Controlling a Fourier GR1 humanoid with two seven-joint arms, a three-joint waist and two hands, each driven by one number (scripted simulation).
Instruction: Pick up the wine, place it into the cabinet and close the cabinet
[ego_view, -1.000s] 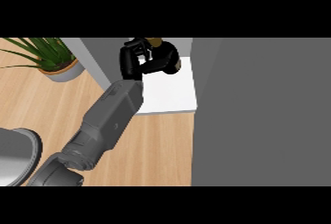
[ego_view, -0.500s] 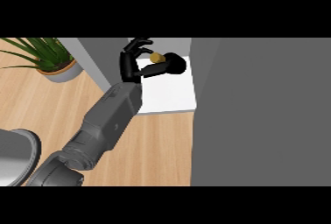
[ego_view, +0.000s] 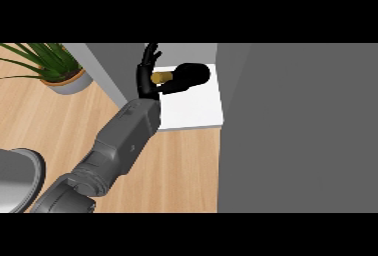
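Where the grey cabinet panel (ego_view: 295, 130) fills the right side, the wooden counter (ego_view: 44, 125) meets a white cabinet shelf (ego_view: 196, 112). The wine (ego_view: 188, 76) sits on that shelf, gold top just beside the left hand (ego_view: 146, 75) — fingers straight, spread open, holding nothing.

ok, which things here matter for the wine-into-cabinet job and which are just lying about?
For the job:
wine bottle, on the white shelf
grey cabinet
left hand, open beside the bottle

Lying about:
potted plant
grey round thing at the lower left edge
wooden counter
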